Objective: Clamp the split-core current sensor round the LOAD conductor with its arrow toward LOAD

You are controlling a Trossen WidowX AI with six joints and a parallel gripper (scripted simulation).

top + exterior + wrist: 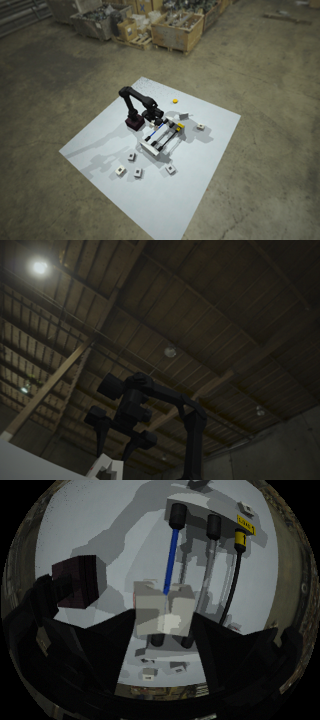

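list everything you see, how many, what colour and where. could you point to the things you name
split-core sensor (99, 466) (150, 611): one, off-white, between the gripper's fingers
blue conductor (155, 132) (172, 555): one, nearest the arm's base
grey conductor (209, 567): one, middle
black conductor (169, 139) (234, 585): one, at the LOAD marker
LOAD marker (181, 125) (246, 524): one, yellow, on an end block
end blocks (149, 149) (200, 511): two, whitish, at the conductors' ends
yellow disc (175, 101): one, on the white surface
crates: several, brown and grey, background
arm (136, 95) (193, 446): one, black
gripper (111, 458) (163, 615): one, black, shut on the sensor

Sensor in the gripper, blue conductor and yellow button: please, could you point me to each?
sensor (156, 127) (118, 469) (150, 612): all three views, pale body
blue conductor (153, 134) (171, 560): top and wrist, blue length
yellow button (175, 101): top, upper face
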